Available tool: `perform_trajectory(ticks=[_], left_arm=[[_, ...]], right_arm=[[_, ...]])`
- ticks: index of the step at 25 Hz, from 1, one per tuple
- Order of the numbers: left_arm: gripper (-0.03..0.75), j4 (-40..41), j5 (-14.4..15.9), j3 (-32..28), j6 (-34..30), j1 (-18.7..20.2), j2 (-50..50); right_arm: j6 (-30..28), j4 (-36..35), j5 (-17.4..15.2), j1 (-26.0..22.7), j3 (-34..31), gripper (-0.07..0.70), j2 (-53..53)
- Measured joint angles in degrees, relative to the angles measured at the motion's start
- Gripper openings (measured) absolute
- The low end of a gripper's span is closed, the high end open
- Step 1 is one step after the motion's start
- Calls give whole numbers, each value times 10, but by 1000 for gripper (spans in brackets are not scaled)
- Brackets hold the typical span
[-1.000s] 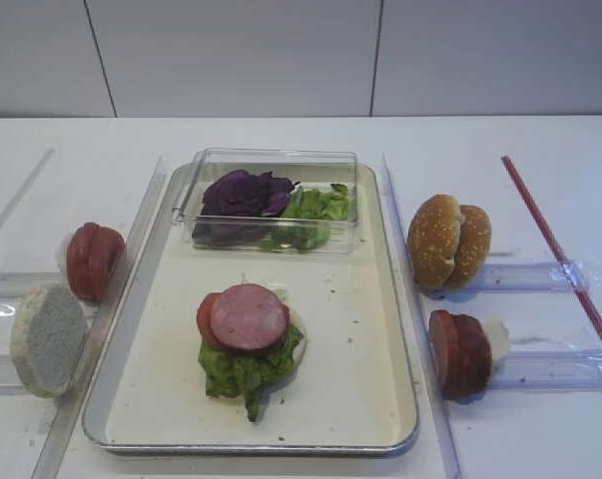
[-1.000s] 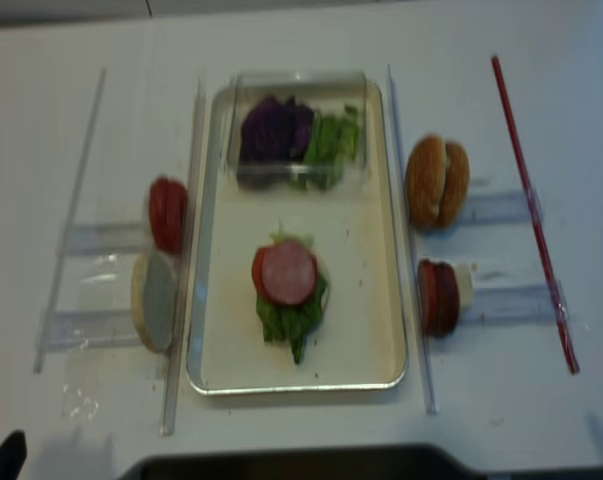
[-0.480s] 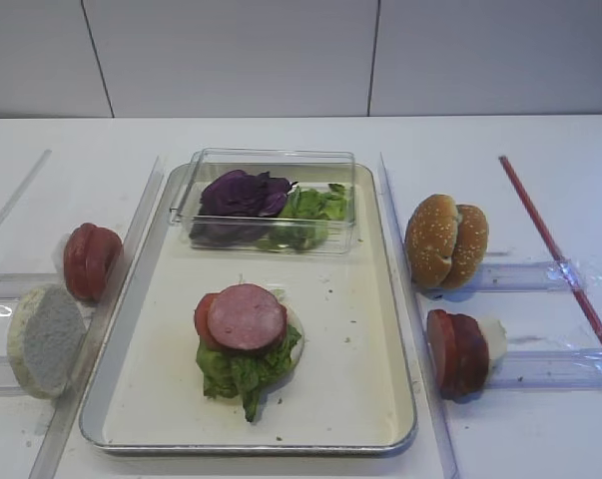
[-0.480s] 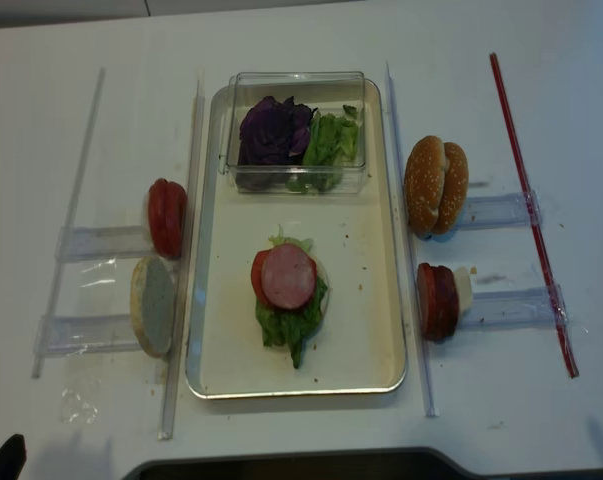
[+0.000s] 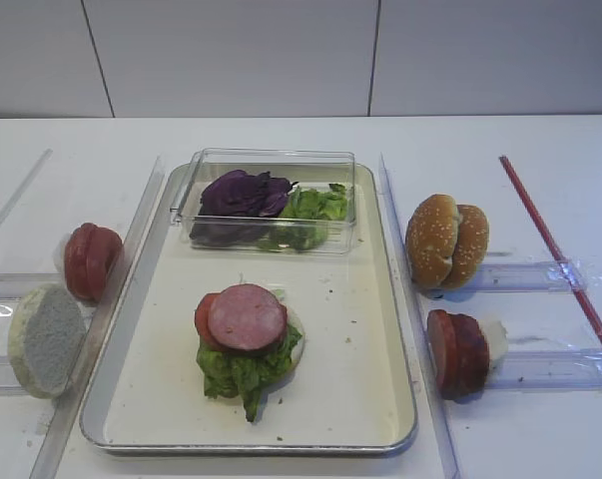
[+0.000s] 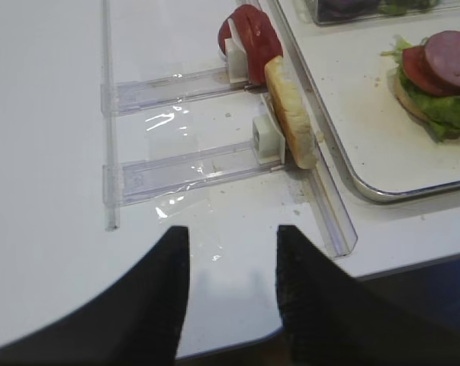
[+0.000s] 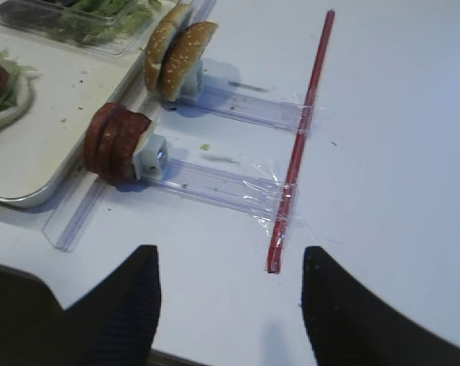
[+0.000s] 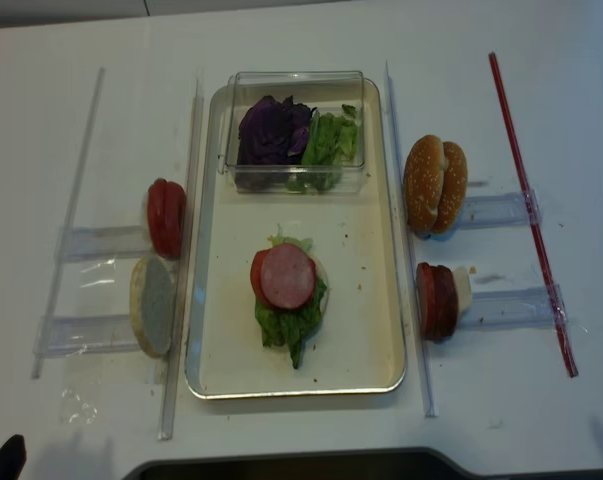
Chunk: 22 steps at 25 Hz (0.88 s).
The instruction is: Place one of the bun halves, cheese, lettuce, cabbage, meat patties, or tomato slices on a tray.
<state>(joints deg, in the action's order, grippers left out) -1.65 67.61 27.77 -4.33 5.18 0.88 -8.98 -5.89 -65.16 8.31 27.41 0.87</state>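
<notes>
On the silver tray [image 5: 370,399] lies a stack: a meat patty [image 5: 247,316] over a tomato slice [image 5: 205,317], lettuce [image 5: 243,371] and a bun half [image 5: 297,327]. Cabbage [image 5: 243,193] and more lettuce [image 5: 315,205] fill the clear box. Left of the tray stand tomato slices [image 5: 91,260] and one bun half [image 5: 46,339]. To its right stand two bun halves [image 5: 446,240] and meat patties [image 5: 458,352]. Cheese is out of view. My right gripper [image 7: 230,263] and left gripper [image 6: 231,232] hover open near the table's front edge, holding nothing.
The clear plastic box [image 5: 271,160] sits at the tray's far end. Clear plastic rails [image 6: 184,164] with white stops hold the food on both sides. A red strip [image 7: 302,130] runs along the right rails. The table's front edge [image 6: 382,263] is just under the left gripper.
</notes>
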Motion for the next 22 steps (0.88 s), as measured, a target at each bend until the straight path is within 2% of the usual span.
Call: perform_trajectory(ticks=[4, 7, 22], left_arm=[[265, 0, 0, 0, 0, 0, 0], [265, 0, 0, 0, 0, 0, 0], [265, 0, 0, 0, 0, 0, 0]], right_arm=[[0, 0, 0, -71, 0, 428, 0], [0, 0, 0, -105, 0, 428, 0], [12, -12, 0, -113, 0, 428, 0]])
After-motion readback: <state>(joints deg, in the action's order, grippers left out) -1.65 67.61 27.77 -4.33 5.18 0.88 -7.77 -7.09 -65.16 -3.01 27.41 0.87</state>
